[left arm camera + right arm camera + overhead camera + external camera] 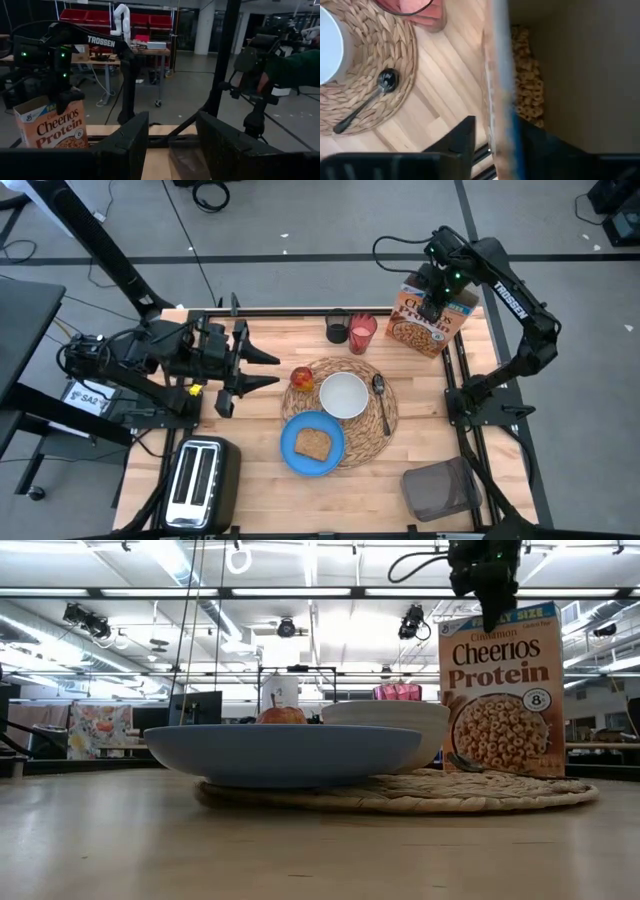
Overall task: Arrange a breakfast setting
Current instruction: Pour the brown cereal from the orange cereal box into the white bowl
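The round woven straw placemat [375,425] lies mid-table. On it lie the white bowl [343,395], the metal spoon [381,395] and the red-yellow apple [302,378]. The blue plate [292,455] with the toast slice [314,444] overlaps its near edge. The red cup [361,334] stands behind the placemat. The orange Cheerios box [425,330] stands upright with its top open at the far right, and my right gripper [432,305] is closing on its top. My left gripper [265,368] is open and empty, left of the apple. My right gripper is closing on the Cheerios box at the top edge of one wall [497,100]. One finger [540,145] is inside the open box above the cereal and the other finger [460,137] is outside. The fingers come from above, pointing down. The box stands upright [500,700].
The silver two-slot toaster [200,480] stands at the near left corner. A small black holder cup [336,327] stands beside the red cup. A grey bag-like thing [440,490] lies at the near right. Bare wood shows between the toaster and the plate.
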Available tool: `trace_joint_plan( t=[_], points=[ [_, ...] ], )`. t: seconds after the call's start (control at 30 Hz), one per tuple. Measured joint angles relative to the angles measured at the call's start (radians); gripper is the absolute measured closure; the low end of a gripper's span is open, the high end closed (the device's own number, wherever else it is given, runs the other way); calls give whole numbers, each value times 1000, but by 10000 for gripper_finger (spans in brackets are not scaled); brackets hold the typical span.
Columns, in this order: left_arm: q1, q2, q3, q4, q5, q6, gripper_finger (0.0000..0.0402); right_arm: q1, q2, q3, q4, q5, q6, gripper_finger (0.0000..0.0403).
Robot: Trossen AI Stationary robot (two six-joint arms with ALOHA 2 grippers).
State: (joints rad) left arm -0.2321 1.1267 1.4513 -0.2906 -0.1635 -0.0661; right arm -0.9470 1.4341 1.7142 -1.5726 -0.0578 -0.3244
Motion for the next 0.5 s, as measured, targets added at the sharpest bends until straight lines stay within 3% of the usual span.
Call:
trace_joint_plan(
  t=[0.2,0.5],
  points=[
    [17,0,0,-28,-49,-4,230,0,-24,0,2,-18,18,389],
    [109,18,0,-130,-77,-117,202,48,-149,-1,-3,16,22,398]
  ],
)
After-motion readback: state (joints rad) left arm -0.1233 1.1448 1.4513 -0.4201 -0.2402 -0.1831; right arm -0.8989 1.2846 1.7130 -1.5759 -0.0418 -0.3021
